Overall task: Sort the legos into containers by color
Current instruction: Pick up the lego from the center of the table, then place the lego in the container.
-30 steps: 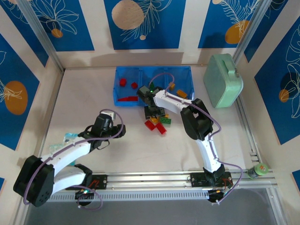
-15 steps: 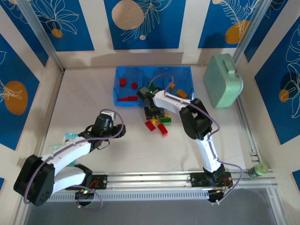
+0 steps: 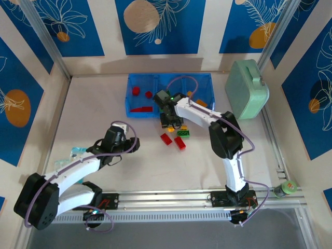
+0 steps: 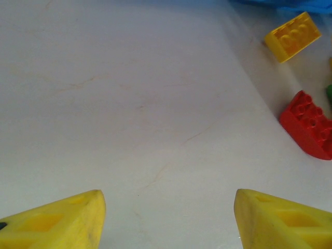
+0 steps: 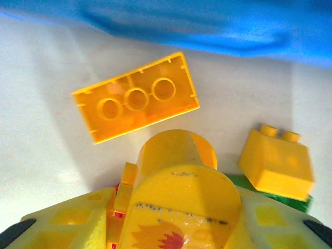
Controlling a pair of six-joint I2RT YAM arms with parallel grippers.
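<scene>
From above, the blue tray [image 3: 207, 83] sits at the far side of the counter [image 3: 93, 104]. Four red legos [image 3: 136, 91] lie in its left box, and orange ones [image 3: 202, 104] lie in its right box. The right end effector [image 3: 171, 122] points down just in front of the tray, over a little pile of legos [image 3: 179, 136] on the counter: red, green and yellow ones. From up here I cannot tell what it holds. The left end effector [image 3: 122, 141] hangs over bare counter, well apart from the pile. A mint green case [image 3: 246, 89] stands to the right of the tray.

At the left wrist, the left end effector [image 4: 168, 218] is spread wide, with nothing between its yellow fingers [image 4: 62, 223]. Ahead on the right lie a yellow brick [image 4: 293, 35] and a red brick [image 4: 308, 124], apart from each other.

At the right wrist, the right end effector [image 5: 176, 223] is pinching a yellow round lego [image 5: 179, 166] with a picture on it. Just past it a flat yellow brick [image 5: 136, 97] lies upside down on the counter. To the right a small yellow brick [image 5: 277, 163] sits on a green brick [image 5: 254, 188]. The tray's blue wall runs across the top, near the flat brick.
</scene>
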